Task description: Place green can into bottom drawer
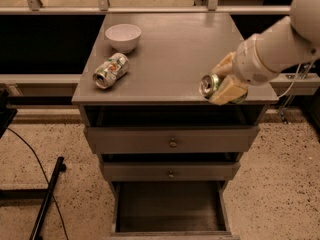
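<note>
My gripper (220, 80) hangs over the front right part of the cabinet top, shut on the green can (210, 85), which lies on its side with its silver end facing left. The can is held above the top's front edge. The bottom drawer (170, 206) is pulled open at the foot of the cabinet, its dark floor bare. My white arm (280, 44) reaches in from the upper right.
A white bowl (123, 36) stands at the back left of the grey cabinet top (175, 49). A silver-white can with red and green marks (110, 70) lies on its side in front of it. Two shallower drawers with knobs (172, 143) are partly open. A black cable (47, 194) runs across the speckled floor at left.
</note>
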`<state>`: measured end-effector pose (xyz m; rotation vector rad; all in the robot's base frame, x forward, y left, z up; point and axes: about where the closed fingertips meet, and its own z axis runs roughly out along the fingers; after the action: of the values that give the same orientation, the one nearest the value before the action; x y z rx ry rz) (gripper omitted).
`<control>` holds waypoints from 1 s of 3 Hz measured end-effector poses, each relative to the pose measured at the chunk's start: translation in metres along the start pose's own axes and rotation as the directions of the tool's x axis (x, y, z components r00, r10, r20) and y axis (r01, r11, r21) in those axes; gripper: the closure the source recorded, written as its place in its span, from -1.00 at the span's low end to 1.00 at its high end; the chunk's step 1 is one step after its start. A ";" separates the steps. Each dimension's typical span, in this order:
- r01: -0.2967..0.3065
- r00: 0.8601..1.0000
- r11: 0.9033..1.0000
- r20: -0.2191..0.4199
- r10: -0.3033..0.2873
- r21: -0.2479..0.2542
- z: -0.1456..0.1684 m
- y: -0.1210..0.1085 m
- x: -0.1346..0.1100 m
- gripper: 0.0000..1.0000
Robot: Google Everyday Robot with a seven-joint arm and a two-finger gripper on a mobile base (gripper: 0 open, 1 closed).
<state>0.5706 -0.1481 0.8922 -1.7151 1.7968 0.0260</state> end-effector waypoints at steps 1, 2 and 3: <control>-0.092 0.996 0.996 0.010 0.092 0.002 -0.004 0.044 0.061 1.00; -0.092 0.996 0.996 0.010 0.092 0.002 -0.004 0.044 0.061 1.00; -0.126 0.992 0.992 0.010 0.126 0.015 0.007 0.049 0.065 1.00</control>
<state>0.5338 -0.1957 0.8372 -1.5861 1.8908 0.0725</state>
